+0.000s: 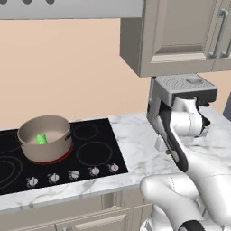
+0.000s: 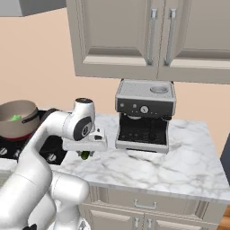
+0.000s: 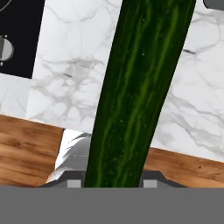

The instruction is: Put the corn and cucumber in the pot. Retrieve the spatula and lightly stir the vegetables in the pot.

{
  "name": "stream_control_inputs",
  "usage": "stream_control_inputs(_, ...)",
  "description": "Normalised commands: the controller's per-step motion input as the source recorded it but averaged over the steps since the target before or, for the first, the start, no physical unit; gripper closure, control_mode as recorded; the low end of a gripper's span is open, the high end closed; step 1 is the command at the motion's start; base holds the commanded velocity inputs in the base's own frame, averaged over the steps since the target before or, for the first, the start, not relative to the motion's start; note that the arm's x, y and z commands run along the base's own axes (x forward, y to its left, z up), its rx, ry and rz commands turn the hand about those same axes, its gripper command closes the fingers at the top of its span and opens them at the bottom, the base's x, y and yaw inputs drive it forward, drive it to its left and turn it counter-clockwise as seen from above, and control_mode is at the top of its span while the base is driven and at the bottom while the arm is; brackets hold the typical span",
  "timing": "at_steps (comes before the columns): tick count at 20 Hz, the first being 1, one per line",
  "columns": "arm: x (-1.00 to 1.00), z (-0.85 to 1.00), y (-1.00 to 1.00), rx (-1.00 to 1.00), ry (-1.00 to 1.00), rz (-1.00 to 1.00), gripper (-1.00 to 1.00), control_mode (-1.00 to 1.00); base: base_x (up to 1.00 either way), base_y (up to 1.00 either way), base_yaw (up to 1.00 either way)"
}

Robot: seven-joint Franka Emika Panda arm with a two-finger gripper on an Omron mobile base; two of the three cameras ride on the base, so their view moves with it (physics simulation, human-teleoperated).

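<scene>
Marble counter [image 2: 148, 166]; cucumber [image 3: 140, 87] clamped between fingers [image 3: 75, 180].

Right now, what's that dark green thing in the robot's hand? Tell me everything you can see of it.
It is the cucumber, dark green with lighter green streaks along its length and a smooth, slightly speckled skin. The gripper is closed on it, one dark finger tip on each side. It hangs over the marble counter near the front edge, just right of the stove; whether it still touches the counter cannot be told. From the right base view just a small green end shows under the hand.
</scene>
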Motion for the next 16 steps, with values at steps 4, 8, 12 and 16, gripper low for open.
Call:
stream_control_inputs(4, -0.67, 1.0, 0.04, 0.02, -0.01, 0.06, 1.0, -1.0, 0.0, 0.0, 0.0)
stream_control_inputs(8, -0.41, 0.55, 0.03, 0.04, -0.11, 0.03, 1.0, -1.0, 0.0, 0.0, 0.0)
stream_control_inputs(12, 0.0, 0.0, 0.0, 0.0, 0.0, 0.0, 1.0, -1.0, 0.0, 0.0, 0.0)
stream_control_inputs(16, -0.13, 0.0, 0.03, 0.0, 0.0, 0.0, 1.0, -1.0, 0.0, 0.0, 0.0)
